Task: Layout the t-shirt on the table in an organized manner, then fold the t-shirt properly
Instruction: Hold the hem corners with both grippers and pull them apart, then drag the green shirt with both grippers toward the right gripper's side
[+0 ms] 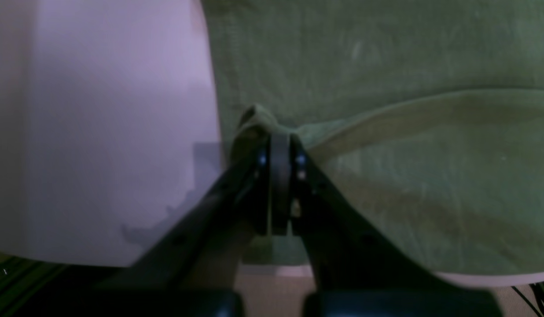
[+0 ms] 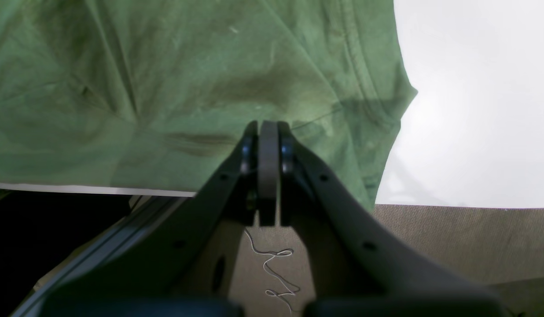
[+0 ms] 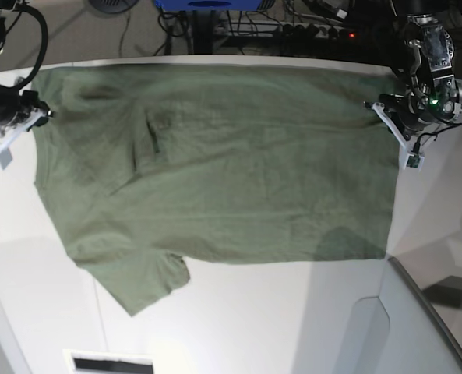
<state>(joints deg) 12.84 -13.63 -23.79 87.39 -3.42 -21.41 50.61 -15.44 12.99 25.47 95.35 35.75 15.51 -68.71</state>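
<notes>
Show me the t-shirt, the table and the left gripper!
t-shirt [image 3: 238, 164], base view, middle of its body.
table [image 3: 277, 327], base view, bare white top.
left gripper [image 1: 279, 136], left wrist view, fingertips shut on cloth.

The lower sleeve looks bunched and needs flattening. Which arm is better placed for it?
Right, probably: the right gripper pinches the t-shirt on the sleeve's side; the left gripper holds the opposite edge.

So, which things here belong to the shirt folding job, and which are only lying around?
Belong to the job:
- t-shirt
- table
- left gripper, shut on the t-shirt
- right gripper, shut on the t-shirt

Lying about:
- cables behind the table
- loose thread on the floor
</notes>
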